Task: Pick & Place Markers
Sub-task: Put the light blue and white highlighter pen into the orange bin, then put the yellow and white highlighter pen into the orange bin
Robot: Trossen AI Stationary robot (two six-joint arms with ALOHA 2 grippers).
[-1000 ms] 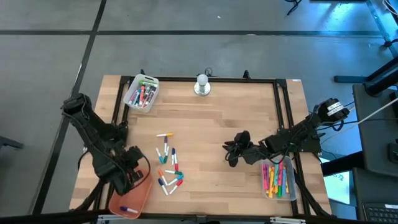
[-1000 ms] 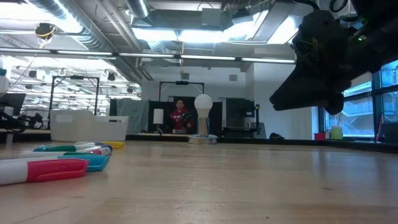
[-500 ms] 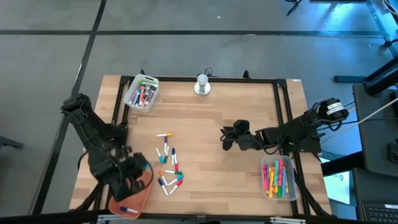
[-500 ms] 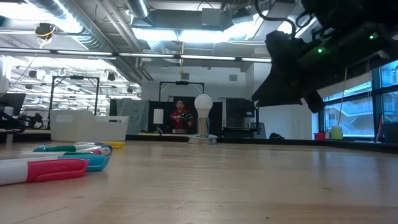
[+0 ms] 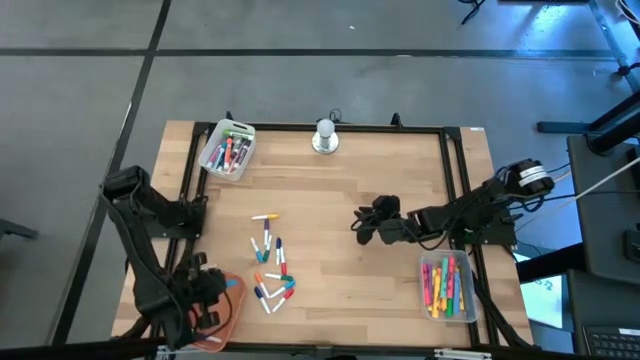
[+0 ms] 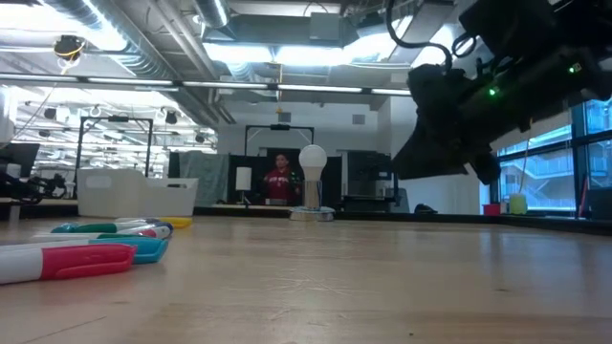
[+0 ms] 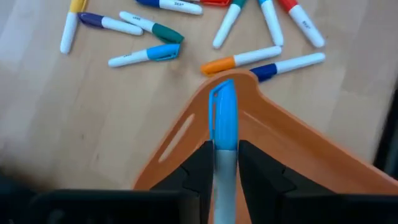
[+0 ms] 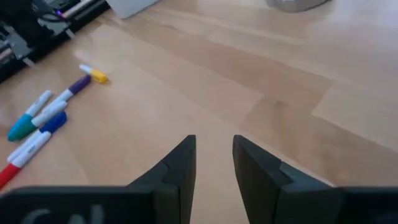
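Loose markers (image 5: 270, 262) lie in a scatter on the wood left of centre, also seen in the low view as markers (image 6: 86, 253). My left gripper (image 5: 205, 300) hovers over the orange tray (image 5: 228, 318) at the near left corner, shut on a marker with a white barrel and a light-blue cap (image 7: 222, 115). My right gripper (image 5: 362, 225) hangs above mid-table, open and empty, its fingers (image 8: 180, 168) aimed at the scatter (image 8: 43, 118). My left gripper (image 7: 224, 146) pinches the marker's white barrel (image 7: 224, 163) between its two fingers. The marker lies along the fingers, and its blue cap sticks out past the fingertips. The cap end points over the orange tray's corner (image 7: 249, 84), toward the loose markers.
A white tray (image 5: 228, 148) with markers sits at the far left corner. A clear tray (image 5: 447, 285) with markers sits near the right edge. A round lamp-like object (image 5: 325, 135) stands at the far edge. Bare wood lies between the scatter and my right gripper.
My left arm has drawn back toward the table's near left corner, its gripper now slightly higher over the orange tray. My right gripper has moved slightly toward the far edge.
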